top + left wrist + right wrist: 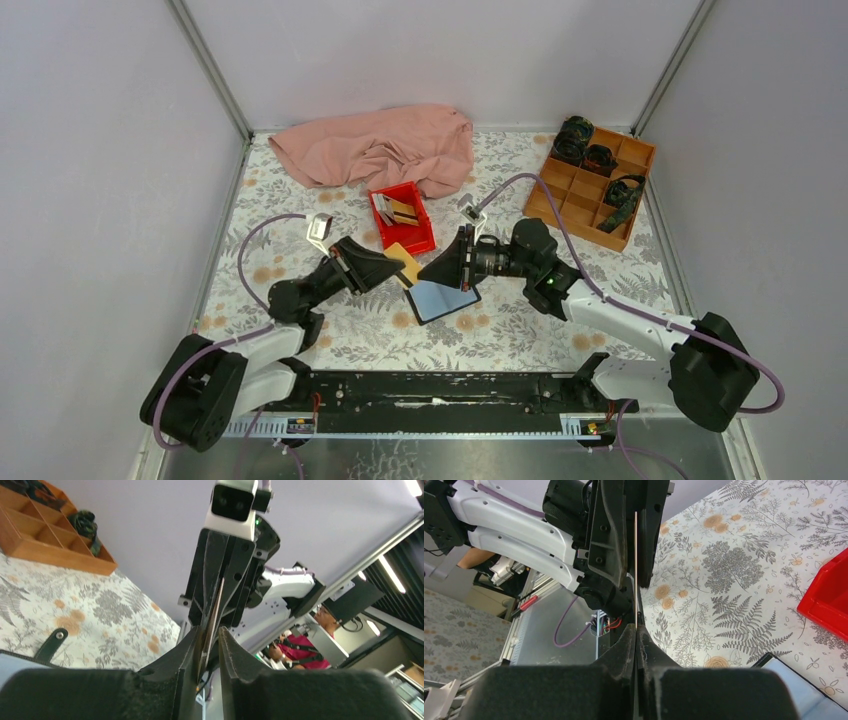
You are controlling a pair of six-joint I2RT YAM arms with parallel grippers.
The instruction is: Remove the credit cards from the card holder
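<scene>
Bright, even light, soft shadows; the near fingers (165, 690) blur in wrist views.

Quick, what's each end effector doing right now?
Left end effector: closing, fingers nearly shut around the credit card.
Right end effector: shut on the credit card.

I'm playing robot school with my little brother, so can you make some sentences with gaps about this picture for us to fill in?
1. The right gripper is shut on a thin ____.
2. The card holder lies open, and its inside is ____.
3. The crumpled cloth is ____.
4. More cards lie in the ____ tray.

Missing words: card, blue, pink, red.
</scene>
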